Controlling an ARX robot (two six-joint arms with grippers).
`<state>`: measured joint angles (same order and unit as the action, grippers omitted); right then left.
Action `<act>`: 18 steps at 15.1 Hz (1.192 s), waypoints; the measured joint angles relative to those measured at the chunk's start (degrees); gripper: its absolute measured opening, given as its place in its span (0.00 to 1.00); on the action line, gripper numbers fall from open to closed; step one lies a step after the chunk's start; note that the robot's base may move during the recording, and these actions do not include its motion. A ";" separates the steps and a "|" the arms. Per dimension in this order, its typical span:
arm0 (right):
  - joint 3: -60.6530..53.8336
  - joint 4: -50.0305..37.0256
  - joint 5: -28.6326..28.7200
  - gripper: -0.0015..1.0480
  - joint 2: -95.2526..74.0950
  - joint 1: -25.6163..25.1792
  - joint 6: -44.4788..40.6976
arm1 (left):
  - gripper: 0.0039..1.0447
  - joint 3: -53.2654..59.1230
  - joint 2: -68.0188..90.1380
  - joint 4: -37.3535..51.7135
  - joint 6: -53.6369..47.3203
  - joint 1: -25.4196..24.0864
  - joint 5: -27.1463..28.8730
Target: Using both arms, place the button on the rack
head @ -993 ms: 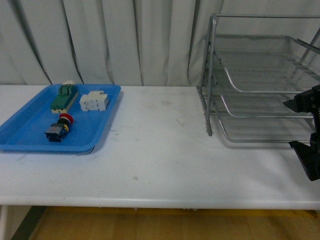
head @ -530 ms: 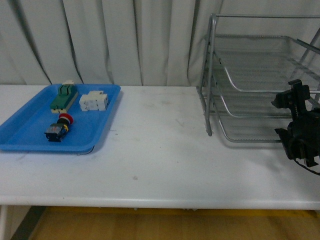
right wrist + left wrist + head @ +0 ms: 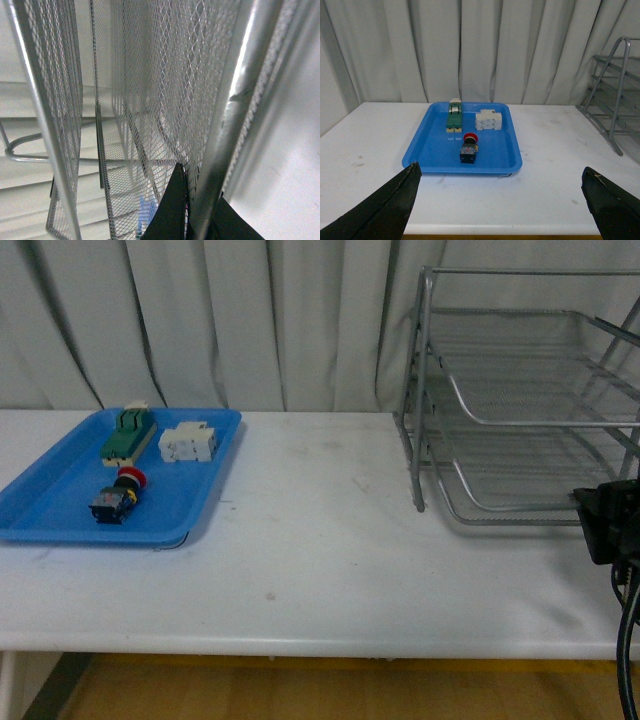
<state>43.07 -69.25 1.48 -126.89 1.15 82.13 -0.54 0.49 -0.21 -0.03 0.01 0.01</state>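
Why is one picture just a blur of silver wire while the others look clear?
Right wrist view: camera sits close to the rack, mesh fills it, glare on its frame. Front view: even light, slightly soft. Left wrist view: tray sharp.

Even, diffuse light fills my front view, soft and a little hazy; left of the rack the table shows only faint shadows. In my right wrist view the rack's tube carries bright glare and the nearby mesh blurs.

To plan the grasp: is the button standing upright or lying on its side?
Lying on its side. The button rests in the blue tray, its red head pointing toward the curtain.
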 joint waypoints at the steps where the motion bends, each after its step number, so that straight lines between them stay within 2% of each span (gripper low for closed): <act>1: -6.38 -3.56 0.15 0.03 2.54 0.07 0.57 | 0.94 0.00 0.00 0.00 -0.02 0.00 0.00; 3: -14.25 -4.70 0.07 0.03 6.51 0.74 0.85 | 0.94 0.00 0.00 0.00 -0.02 0.00 -0.02; 5: -16.22 -5.03 0.13 0.03 7.41 0.70 0.70 | 0.94 0.00 0.00 0.00 -0.02 0.00 0.00; 8: -19.41 -4.09 1.81 0.35 10.01 0.46 -6.03 | 0.94 0.00 0.00 0.00 -0.02 0.00 0.00; 11: -26.38 -3.17 3.30 0.72 21.99 -1.88 -14.75 | 0.94 0.00 0.00 0.00 -0.02 0.00 0.00; 13: -32.76 9.75 3.19 0.95 36.68 -2.67 -21.38 | 0.94 0.00 0.00 0.00 -0.02 0.00 0.00; 14: -35.15 19.04 1.18 0.93 46.25 -2.67 -25.22 | 0.94 0.00 0.00 0.00 0.00 0.00 0.00; 15: -37.29 12.94 -0.68 0.89 49.62 -1.99 -31.36 | 0.94 0.00 0.00 0.00 0.00 0.00 0.00; 16: -39.58 1.25 -1.40 0.75 46.45 -1.44 -46.07 | 0.94 0.00 0.00 0.02 -0.02 0.04 -0.02; 18: -42.49 -1.92 -1.38 0.52 53.53 -1.16 -67.71 | 0.94 0.00 0.00 -0.07 0.00 -0.09 0.00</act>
<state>0.58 -71.18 0.10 -73.36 -0.01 14.41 -0.54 0.49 -0.27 -0.03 -0.08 0.01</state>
